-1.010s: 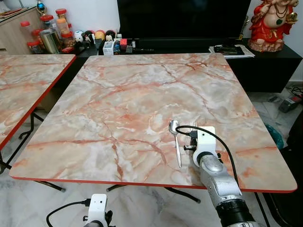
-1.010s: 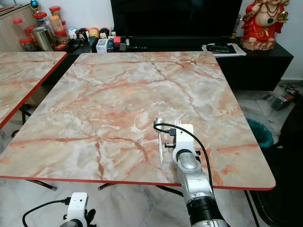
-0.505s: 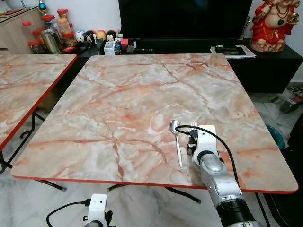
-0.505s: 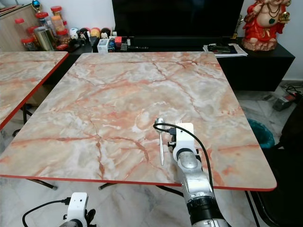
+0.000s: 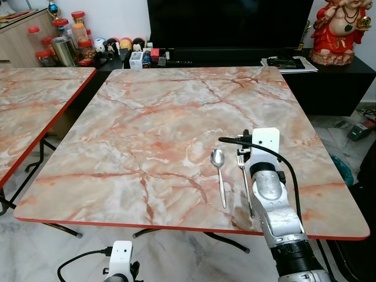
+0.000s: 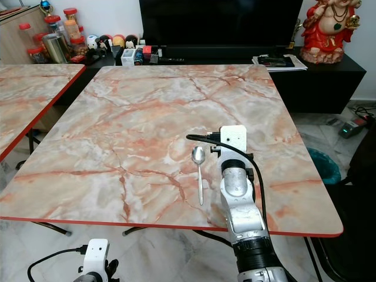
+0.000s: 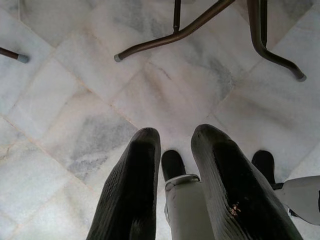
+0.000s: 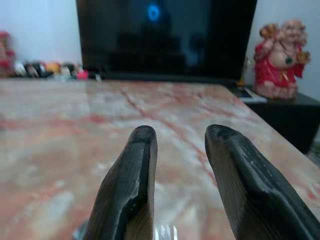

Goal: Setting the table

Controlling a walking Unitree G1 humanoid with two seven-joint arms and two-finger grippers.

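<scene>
Hovering over the fork, right gripper jaws parted (gripping nothing); spoon alongside.

A marble-patterned table is being flanked by a second table; a black television is standing beyond.
</scene>
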